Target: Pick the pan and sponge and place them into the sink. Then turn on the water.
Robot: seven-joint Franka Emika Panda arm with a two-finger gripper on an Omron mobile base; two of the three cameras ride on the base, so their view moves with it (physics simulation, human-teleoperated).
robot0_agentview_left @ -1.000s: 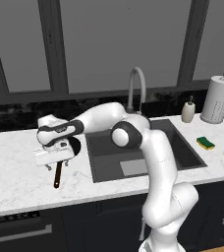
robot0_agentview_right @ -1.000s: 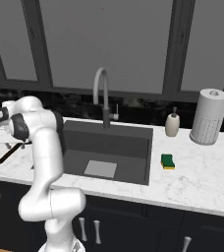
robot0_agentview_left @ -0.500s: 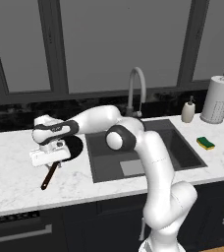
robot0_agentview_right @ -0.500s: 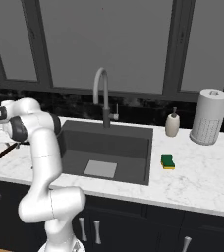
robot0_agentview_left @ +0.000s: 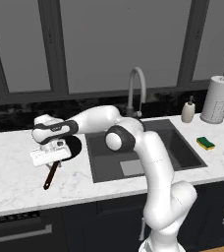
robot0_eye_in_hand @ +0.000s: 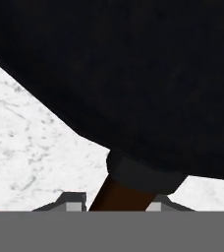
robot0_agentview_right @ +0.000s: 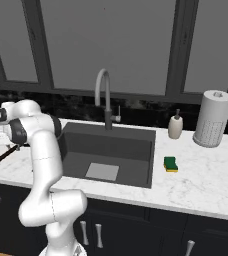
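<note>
I have the arm stretched far out to the left of the sink (robot0_agentview_left: 180,147), with the gripper (robot0_agentview_left: 52,156) down low over the pan (robot0_agentview_left: 72,146) on the white marble counter (robot0_agentview_left: 11,182). In the hand view the pan's black round body (robot0_eye_in_hand: 133,74) takes up most of the picture, and its reddish-brown handle (robot0_eye_in_hand: 119,196) comes out of a dark collar and runs down between the two finger tips (robot0_eye_in_hand: 72,203), one on each side of it; the jaws look drawn in against the handle, so I read them as clamped on it. From the left base view the handle (robot0_agentview_left: 50,175) sticks out below the hand toward the counter's front edge, and the pan sits just left of the sink's rim. The right base view shows the handle's end (robot0_agentview_right: 1,156) poking out beside the arm. The sponge (robot0_agentview_left: 206,143) lies on the counter to the right of the sink, well apart from the pan, near the soap bottle (robot0_agentview_left: 187,110) and the paper towel roll (robot0_agentview_left: 217,99). The faucet (robot0_agentview_left: 136,91) stands behind the basin
</note>
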